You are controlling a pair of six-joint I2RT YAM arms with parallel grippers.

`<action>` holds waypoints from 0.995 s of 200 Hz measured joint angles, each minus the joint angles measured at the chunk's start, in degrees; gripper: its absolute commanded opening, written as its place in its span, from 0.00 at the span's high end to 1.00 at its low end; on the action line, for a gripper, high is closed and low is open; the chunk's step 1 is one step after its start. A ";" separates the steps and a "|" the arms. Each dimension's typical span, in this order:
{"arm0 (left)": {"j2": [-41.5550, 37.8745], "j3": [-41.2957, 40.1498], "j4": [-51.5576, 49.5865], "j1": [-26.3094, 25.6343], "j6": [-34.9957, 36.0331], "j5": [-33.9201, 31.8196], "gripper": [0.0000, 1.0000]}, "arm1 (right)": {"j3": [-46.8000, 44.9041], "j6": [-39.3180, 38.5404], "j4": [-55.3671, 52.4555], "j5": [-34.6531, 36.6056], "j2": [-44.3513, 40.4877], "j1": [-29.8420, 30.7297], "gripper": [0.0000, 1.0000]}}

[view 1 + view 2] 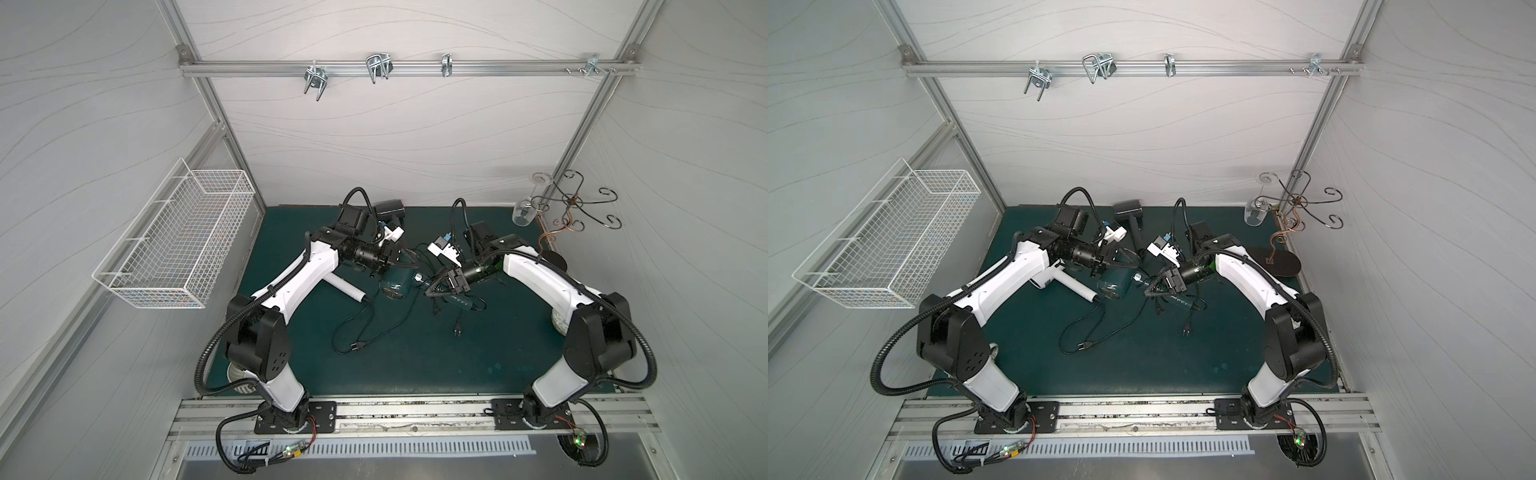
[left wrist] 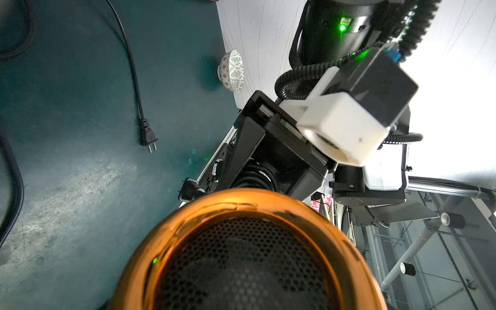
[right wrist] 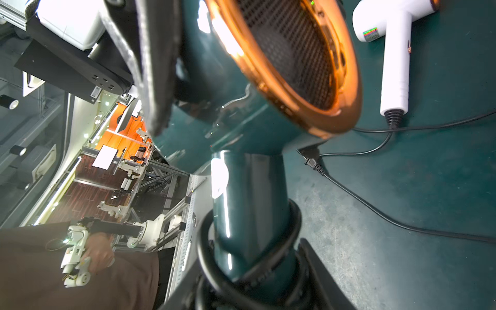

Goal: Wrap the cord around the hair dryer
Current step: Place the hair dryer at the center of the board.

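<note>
The dark green hair dryer (image 1: 395, 286) with a copper rear ring is over the middle of the teal mat (image 1: 415, 365), between the 2 arms. The left gripper (image 1: 410, 261) grasps its head. The right gripper (image 1: 432, 289) has its fingers (image 3: 318, 271) on either side of the handle, where the black cord (image 3: 257, 269) is coiled. I cannot tell whether they clench it. A white hair dryer (image 1: 347, 286) lies just left.

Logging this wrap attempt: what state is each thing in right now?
Dark green hair dryer with copper rim: held tilted in left pincer.
Black cord: partly coiled round its handle, plug end loose.
Right pincer: around the coiled handle, grip unclear.
White plastic hair dryer: lying flat, cord unwound.
Clear wine glass: hanging upside down.
White wire basket: empty.
</note>
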 measured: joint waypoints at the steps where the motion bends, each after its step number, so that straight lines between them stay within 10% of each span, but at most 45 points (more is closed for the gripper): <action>1: -0.02 0.02 0.00 0.00 -0.02 0.02 1.00 | -0.02 0.00 0.00 0.00 0.00 0.00 0.93; 20: -0.02 0.00 0.11 0.02 -0.11 -0.04 0.99 | -0.35 0.57 0.81 -0.09 -0.04 -0.02 1.00; 64: -0.02 0.00 3.32 -0.37 -1.70 -0.61 0.03 | -5.03 4.63 7.48 -0.72 -3.41 -2.29 1.00; 199: -4.26 -1.07 17.86 2.91 -5.90 -4.63 0.02 | -18.25 29.38 19.15 15.10 -11.89 -31.50 1.00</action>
